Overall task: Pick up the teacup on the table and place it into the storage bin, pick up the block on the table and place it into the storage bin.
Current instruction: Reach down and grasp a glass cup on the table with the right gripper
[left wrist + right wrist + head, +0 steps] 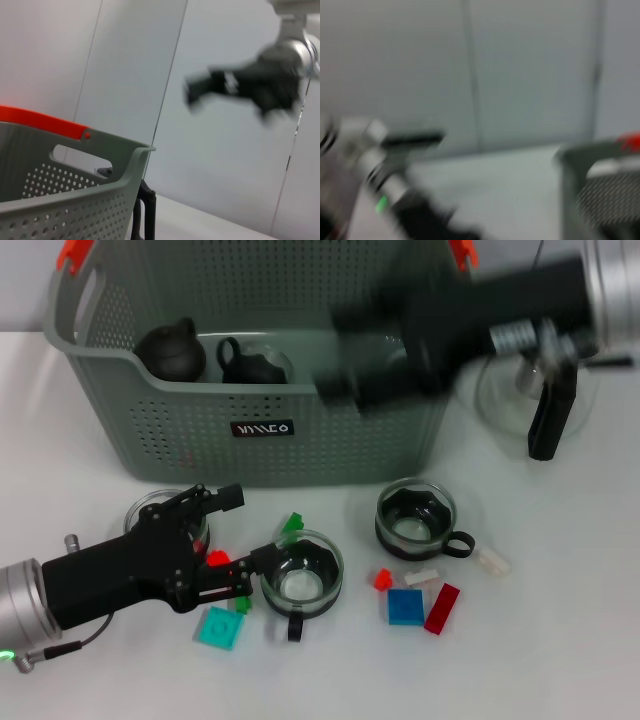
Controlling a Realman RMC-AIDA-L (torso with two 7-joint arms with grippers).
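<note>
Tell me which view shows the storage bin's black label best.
The head view: the label faces that camera on the bin's front wall, white lettering visible. The left wrist view shows only a perforated corner and orange clip of the bin, no label. The right wrist view shows a blurred bin edge, no label.

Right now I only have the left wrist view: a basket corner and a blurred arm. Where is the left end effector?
Observer: Low over the table in front of the basket. The left end effector is open beside a glass teacup.
Operator: Any blocks on the table?
Observer: Several, including a teal block and a blue block.
Operator: And that blurred arm?
Observer: That is the right arm. The right end effector is above the basket's right side.
</note>
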